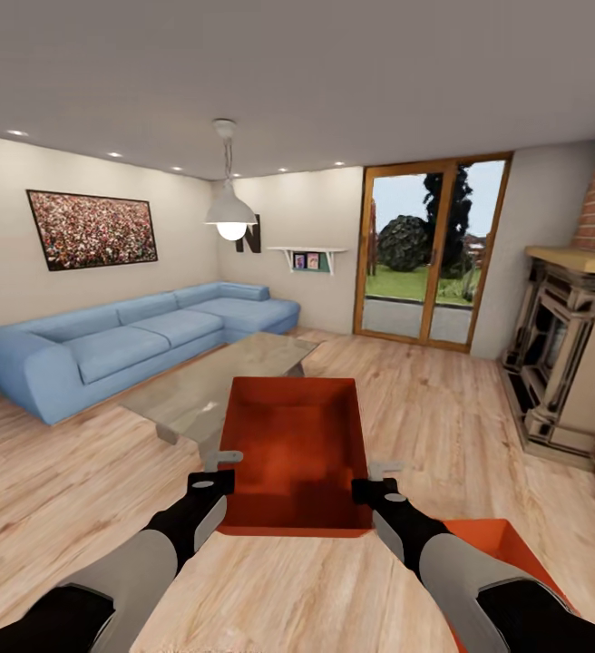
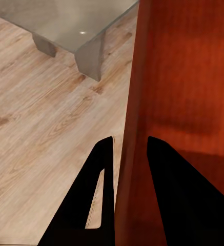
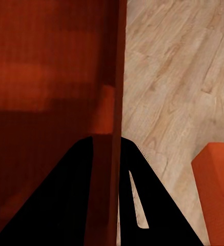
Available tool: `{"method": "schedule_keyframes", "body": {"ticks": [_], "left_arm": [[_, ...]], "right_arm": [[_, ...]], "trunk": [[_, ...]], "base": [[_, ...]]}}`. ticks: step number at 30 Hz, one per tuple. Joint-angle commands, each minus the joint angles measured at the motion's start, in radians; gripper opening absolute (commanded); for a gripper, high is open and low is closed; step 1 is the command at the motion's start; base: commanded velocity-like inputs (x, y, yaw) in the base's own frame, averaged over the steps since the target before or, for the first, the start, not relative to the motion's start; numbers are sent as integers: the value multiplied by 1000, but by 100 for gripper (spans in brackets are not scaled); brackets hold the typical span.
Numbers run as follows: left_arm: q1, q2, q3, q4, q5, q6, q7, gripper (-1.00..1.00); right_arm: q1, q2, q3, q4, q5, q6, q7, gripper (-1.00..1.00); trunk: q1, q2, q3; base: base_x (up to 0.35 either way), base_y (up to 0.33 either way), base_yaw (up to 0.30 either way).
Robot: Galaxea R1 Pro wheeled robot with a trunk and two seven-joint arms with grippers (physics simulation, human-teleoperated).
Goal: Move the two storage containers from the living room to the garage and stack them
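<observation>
The left pincer (image 1: 214,478) pinches the left side wall of the held container (image 1: 290,453), one finger inside and one outside, and the right pincer (image 1: 370,487) pinches the right wall likewise. The bin hangs between the two arms above the plank floor (image 1: 443,399), its long axis running straight away from the robot, so neither arm is nearer. The second container (image 1: 502,542) sits on the floor just beside the right forearm. Two bins, two pincers.

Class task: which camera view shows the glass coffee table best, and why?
The head view: the glass coffee table appears nearly whole, beyond the held storage container. The left wrist view catches just one corner and legs.
</observation>
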Motion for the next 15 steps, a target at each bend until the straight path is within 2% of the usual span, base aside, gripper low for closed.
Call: {"method": "schedule_keyframes", "body": {"ticks": [1, 15], "left_arm": [[-2, 1, 56, -5, -25, -5, 13, -100], [-2, 1, 56, -5, -26, -5, 13, -100]], "right_arm": [[0, 0, 3, 3, -18, -2, -6, -100], [0, 0, 3, 3, -18, -2, -6, -100]], "trunk": [[0, -1, -2], [0, -1, -2]], "base": [[0, 0, 268], [0, 0, 268]]}}
